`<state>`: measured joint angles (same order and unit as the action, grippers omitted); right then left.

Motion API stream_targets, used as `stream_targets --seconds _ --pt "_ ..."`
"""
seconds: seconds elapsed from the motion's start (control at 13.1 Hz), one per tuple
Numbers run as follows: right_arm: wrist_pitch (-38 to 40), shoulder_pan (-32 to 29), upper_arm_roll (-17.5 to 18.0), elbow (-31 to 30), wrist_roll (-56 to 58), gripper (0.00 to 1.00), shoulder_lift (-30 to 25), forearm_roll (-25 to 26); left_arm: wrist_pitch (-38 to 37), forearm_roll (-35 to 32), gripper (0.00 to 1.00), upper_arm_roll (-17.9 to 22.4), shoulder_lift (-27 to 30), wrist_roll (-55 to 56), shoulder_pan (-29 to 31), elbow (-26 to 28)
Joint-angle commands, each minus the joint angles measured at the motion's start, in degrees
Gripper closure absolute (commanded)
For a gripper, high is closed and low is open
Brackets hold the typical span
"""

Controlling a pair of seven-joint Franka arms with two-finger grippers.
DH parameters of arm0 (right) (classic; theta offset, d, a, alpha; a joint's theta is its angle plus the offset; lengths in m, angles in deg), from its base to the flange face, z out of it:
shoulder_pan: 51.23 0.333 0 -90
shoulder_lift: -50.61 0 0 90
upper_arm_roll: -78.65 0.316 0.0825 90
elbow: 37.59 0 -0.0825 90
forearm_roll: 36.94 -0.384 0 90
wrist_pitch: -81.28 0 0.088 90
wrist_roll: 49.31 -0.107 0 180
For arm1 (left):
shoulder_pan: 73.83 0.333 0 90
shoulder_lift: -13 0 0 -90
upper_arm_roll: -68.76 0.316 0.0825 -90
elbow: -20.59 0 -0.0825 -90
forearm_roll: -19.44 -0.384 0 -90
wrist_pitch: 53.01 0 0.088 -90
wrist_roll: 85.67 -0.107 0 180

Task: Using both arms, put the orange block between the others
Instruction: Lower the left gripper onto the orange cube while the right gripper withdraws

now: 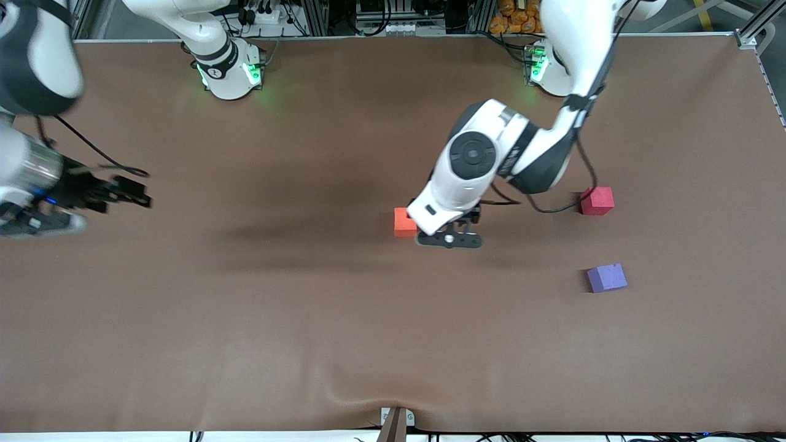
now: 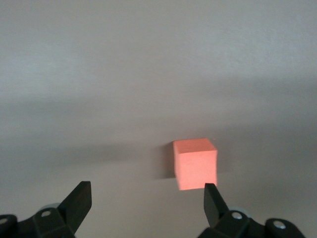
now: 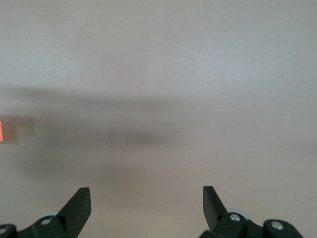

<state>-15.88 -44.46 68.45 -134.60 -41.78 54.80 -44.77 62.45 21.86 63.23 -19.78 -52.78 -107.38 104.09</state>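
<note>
Since the spread-open left end effector (image 2: pixel 147 201) hovers with the orange block (image 1: pixel 404 221) off-centre at two o'clock, one finger (image 2: pixel 214 201) could knock it aside.

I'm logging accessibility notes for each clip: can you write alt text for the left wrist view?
An orange block sits on the bare brown table, just ahead of the left tool, whose two black fingers stand open and hold nothing. The block lies off centre, close to one fingertip rather than midway between them.
</note>
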Motion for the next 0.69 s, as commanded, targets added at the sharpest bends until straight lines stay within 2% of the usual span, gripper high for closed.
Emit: stream_targets --seconds 0.0,0.15,0.38,0.61 --pt "3.09 -2.21 1.50 0.40 0.30 0.00 -2.35 1.06 1.00 0.74 0.00 0.60 -2.89 0.85 -2.38 -2.03" --pt "6.44 -2.30 2.20 3.57 -0.14 0.00 -2.35 4.48 4.67 0.83 0.00 0.69 -5.08 1.38 -3.53 -2.29" --pt "8.81 -3.44 3.60 5.68 -1.28 0.00 -2.70 5.72 7.59 0.65 0.00 0.95 -8.95 11.55 -7.56 -3.96" --pt "14.00 -4.66 4.74 8.14 -4.35 0.00 -2.70 6.08 7.60 0.04 0.00 0.95 -10.01 11.49 -7.84 -3.52"
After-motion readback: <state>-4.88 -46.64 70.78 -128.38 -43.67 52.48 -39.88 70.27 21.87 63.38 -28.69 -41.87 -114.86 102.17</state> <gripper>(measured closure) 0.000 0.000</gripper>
